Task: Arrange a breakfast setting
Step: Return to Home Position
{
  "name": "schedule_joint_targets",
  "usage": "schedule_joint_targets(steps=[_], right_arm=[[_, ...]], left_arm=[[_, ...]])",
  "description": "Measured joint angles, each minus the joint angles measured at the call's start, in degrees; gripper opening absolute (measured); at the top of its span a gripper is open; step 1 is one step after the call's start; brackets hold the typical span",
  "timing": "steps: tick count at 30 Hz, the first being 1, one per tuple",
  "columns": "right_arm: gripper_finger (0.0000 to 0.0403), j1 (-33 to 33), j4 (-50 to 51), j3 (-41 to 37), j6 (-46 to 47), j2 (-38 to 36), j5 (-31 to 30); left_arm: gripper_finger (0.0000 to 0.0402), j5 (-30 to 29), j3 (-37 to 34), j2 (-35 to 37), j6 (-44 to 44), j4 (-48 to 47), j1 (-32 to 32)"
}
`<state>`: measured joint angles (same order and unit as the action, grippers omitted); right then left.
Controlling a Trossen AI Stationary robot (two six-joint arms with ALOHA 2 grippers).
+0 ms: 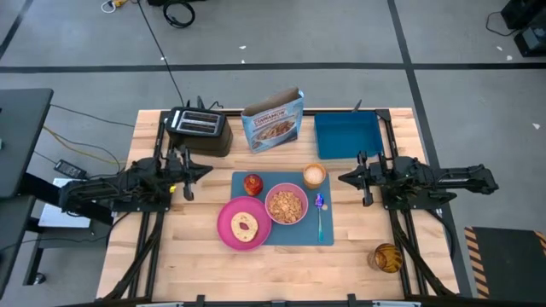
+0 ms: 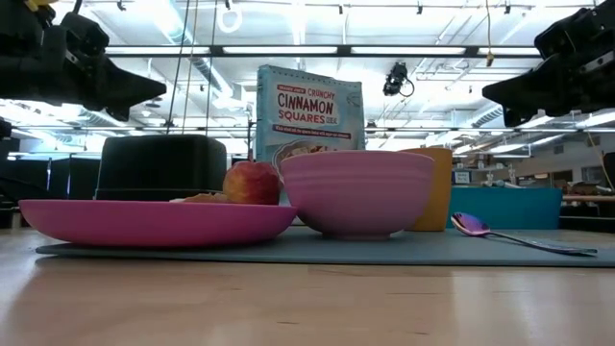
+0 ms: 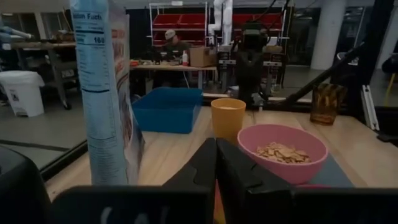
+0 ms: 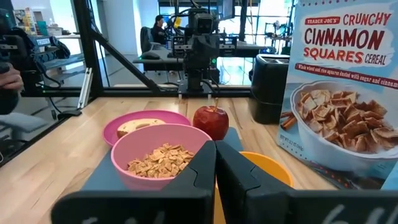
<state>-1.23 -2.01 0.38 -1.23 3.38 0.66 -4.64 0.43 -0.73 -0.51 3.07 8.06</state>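
Note:
On the blue placemat stand a pink bowl of cereal, a red apple and a tan cup. A spoon with a blue-purple handle lies along the mat's right side. The pink plate holds a piece of bread and rests over the mat's left edge. My left gripper hovers shut to the left of the mat, raised above the table and pointing level at the setting. My right gripper hovers shut to the right of the cup, also level. Both wrist views show the fingers together.
A black toaster, an upright cereal box and a deep blue tray line the far edge. A jar stands near the front right corner. Bare wood lies along the near edge. A person sits at a bench beyond the table.

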Motion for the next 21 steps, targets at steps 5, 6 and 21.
schedule_joint_targets(steps=[5, 6, 21], right_arm=[[0.0018, 0.0, -0.29, 0.0, 0.01, 0.0, -0.01], [0.0018, 0.0, -0.28, 0.0, 0.0, 0.0, -0.01], [0.0018, 0.0, -0.26, 0.0, 0.02, 0.0, -0.17]], left_arm=[[0.0031, -0.01, 0.0, 0.0, -1.65, -0.11, 0.06], [0.0032, -0.02, 0.0, 0.0, -1.66, -0.11, 0.06], [0.0031, -0.04, -0.02, 0.0, -1.75, -0.11, 0.06]])
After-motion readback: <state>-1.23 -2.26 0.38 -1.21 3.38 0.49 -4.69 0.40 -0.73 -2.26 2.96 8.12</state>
